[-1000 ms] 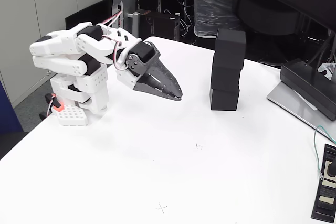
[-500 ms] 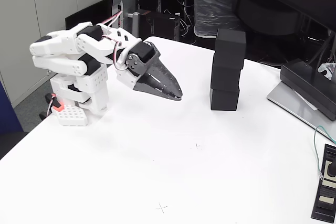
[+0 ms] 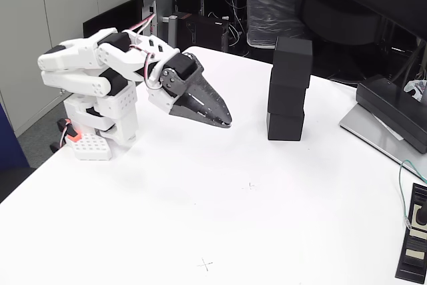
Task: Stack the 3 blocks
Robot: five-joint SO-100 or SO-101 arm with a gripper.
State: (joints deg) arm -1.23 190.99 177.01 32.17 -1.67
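The end effector (image 3: 225, 121) hangs closed and empty above the white surface (image 3: 220, 218) in the fixed view, its dark fingers pressed to a single point that tips down and toward the right of the picture. The folded white arm (image 3: 100, 71) sits drawn in over its base at the left edge of the surface. The 3 blocks (image 3: 289, 89) stand to the right of that tip and a little farther back, well apart from it, with bare surface between them. They form one upright column: the bottom cube on the surface, the middle one on it, the top one slightly offset but seated. The column's long axis runs vertically, and the fingertips sit level with roughly the lowest cube. Judged from this arrangement, the stacking appears finished, and no further reach toward the column seems called for; any sideways sweep to the right at this height would risk toppling it. A flat black device (image 3: 413, 241) with white markings lies at the right edge.
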